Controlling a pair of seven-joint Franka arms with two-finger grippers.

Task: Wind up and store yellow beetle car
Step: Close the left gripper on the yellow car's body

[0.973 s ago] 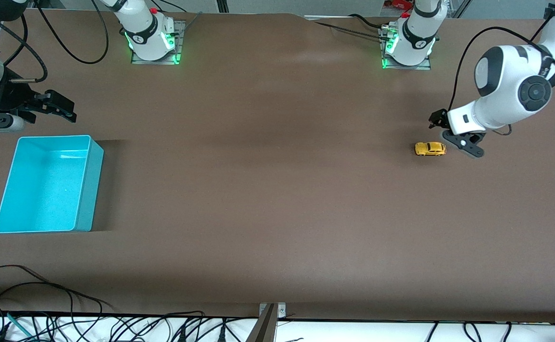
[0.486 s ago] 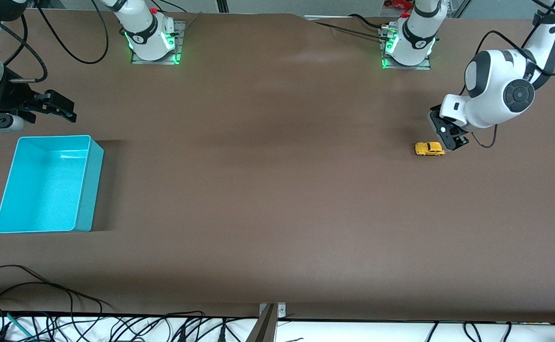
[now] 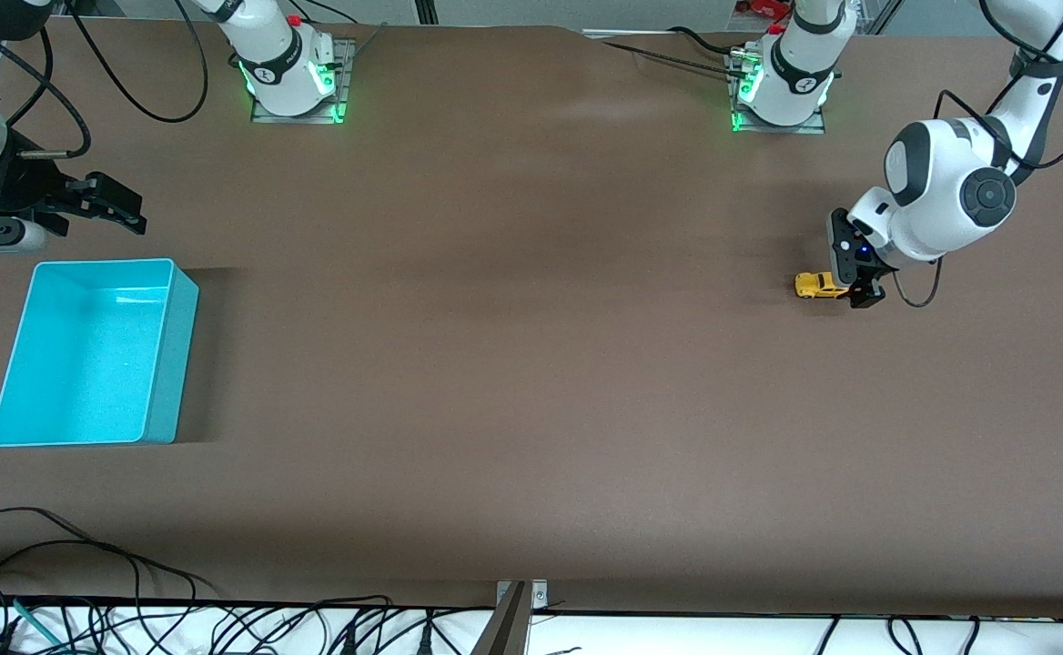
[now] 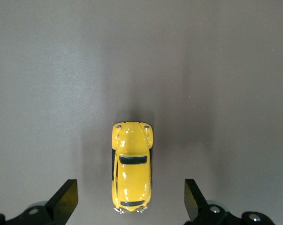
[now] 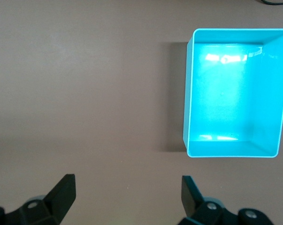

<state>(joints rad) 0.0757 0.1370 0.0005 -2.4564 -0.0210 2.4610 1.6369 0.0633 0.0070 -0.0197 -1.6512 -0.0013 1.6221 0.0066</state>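
The yellow beetle car (image 3: 819, 286) stands on the brown table near the left arm's end. In the left wrist view the car (image 4: 131, 168) lies between the open fingers. My left gripper (image 3: 855, 277) is open and low over the car's end, a finger on each side, not touching it. My right gripper (image 3: 104, 206) is open and empty, held over the table at the right arm's end, just farther from the front camera than the turquoise bin (image 3: 154, 355). The bin (image 5: 190, 93) is empty in the right wrist view.
Black cables (image 3: 86, 564) lie along the table's near edge. The arm bases (image 3: 290, 77) stand along the table's farthest edge from the front camera.
My left arm has swung in and turned its gripper, bringing it down over the car's end. The car and the right arm have not moved.
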